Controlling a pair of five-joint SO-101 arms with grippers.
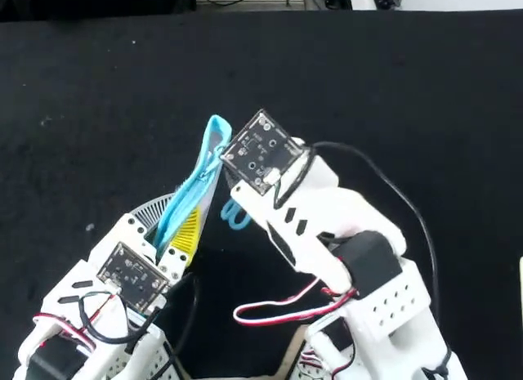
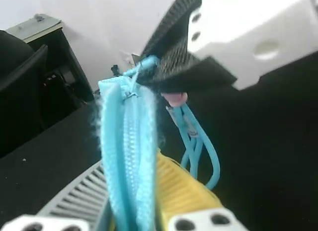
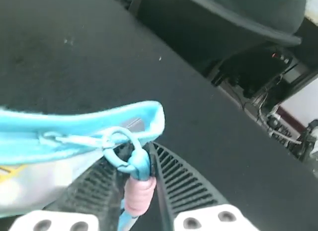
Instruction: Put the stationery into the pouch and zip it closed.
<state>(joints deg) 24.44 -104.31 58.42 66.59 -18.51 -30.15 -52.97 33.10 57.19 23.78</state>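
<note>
Right claw (image 3: 138, 159) is clamped on the pull cord (image 3: 136, 190) at the pouch (image 1: 189, 196)'s far end; left claw (image 2: 131, 166) grips its near end. Lifted off the desk (image 1: 409, 86) toward its near edge, the pouch's long axis runs claw to claw.

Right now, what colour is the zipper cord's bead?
The bead on the zipper cord is pink, clearest in the right wrist view.

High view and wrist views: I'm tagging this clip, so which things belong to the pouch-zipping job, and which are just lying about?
Belongs to the job:
- blue pouch, clamped in the left gripper
- zip cord, pinched in the right gripper

Just there:
- black table
- cables in the room behind
- dark cabinet in the room behind
</note>
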